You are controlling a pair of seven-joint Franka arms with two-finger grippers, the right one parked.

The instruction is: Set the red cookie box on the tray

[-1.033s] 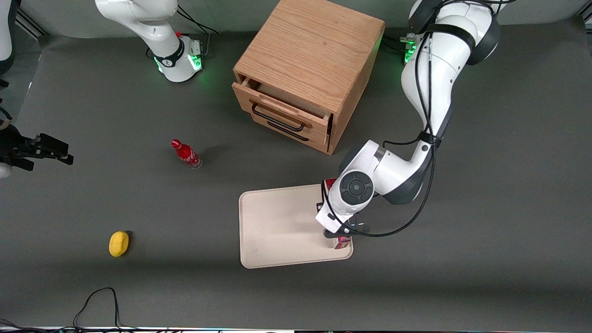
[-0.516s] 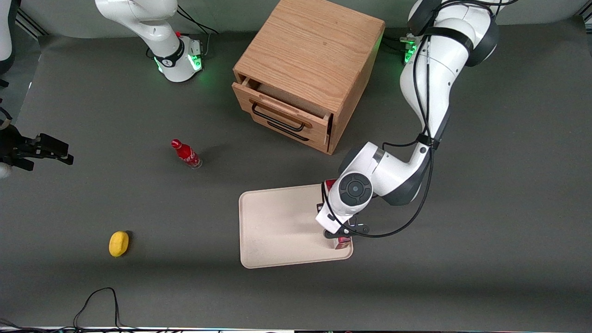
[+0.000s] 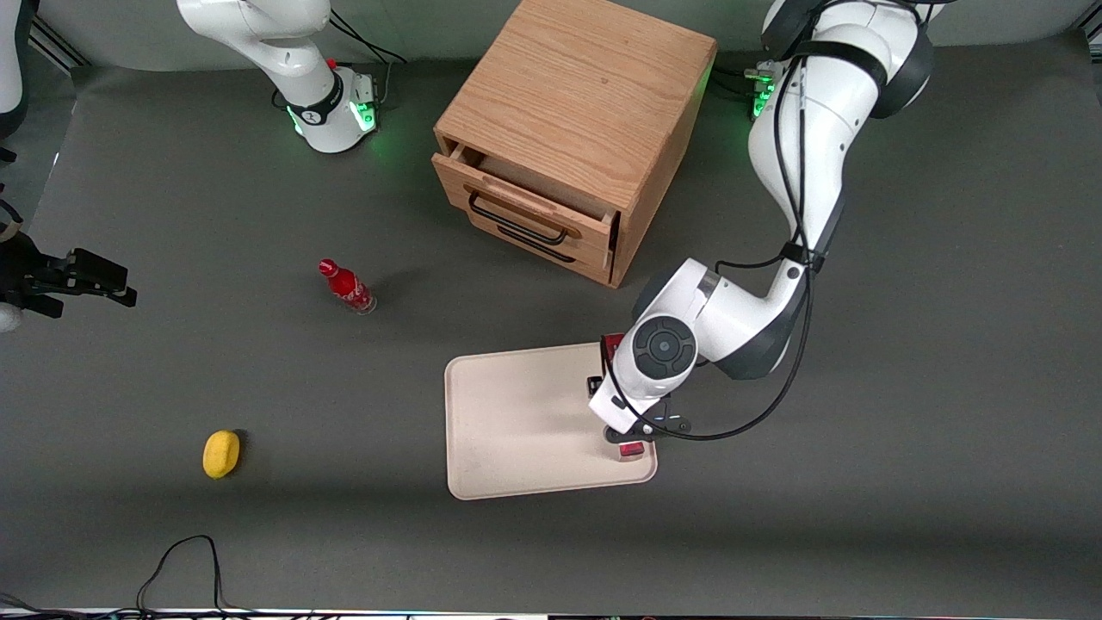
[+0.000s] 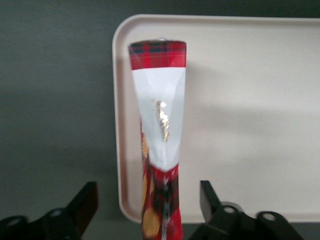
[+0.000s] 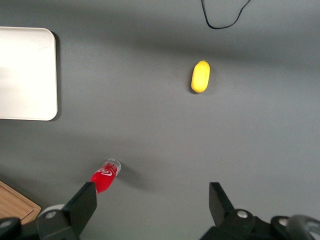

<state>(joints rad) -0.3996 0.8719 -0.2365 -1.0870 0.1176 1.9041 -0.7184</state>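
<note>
The red cookie box (image 4: pixel 159 100), red tartan with a white panel, lies flat on the beige tray (image 4: pixel 250 125), along the tray edge toward the working arm's end of the table. My left gripper (image 4: pixel 147 192) is open just above the box. Its black fingers (image 4: pixel 86 202) stand well apart on either side of the box, with gaps between. In the front view the wrist covers most of the box. Only its red ends show, one nearer the front camera (image 3: pixel 631 449) and one toward the cabinet. The tray (image 3: pixel 516 422) lies in front of the cabinet.
A wooden drawer cabinet (image 3: pixel 577 129) with its top drawer slightly open stands farther from the front camera than the tray. A small red bottle (image 3: pixel 346 287) and a yellow lemon-like object (image 3: pixel 221 453) lie toward the parked arm's end of the table.
The arm has shifted slightly over the tray. The box stays on the tray, and its end nearer the front camera shows a little less than before.
</note>
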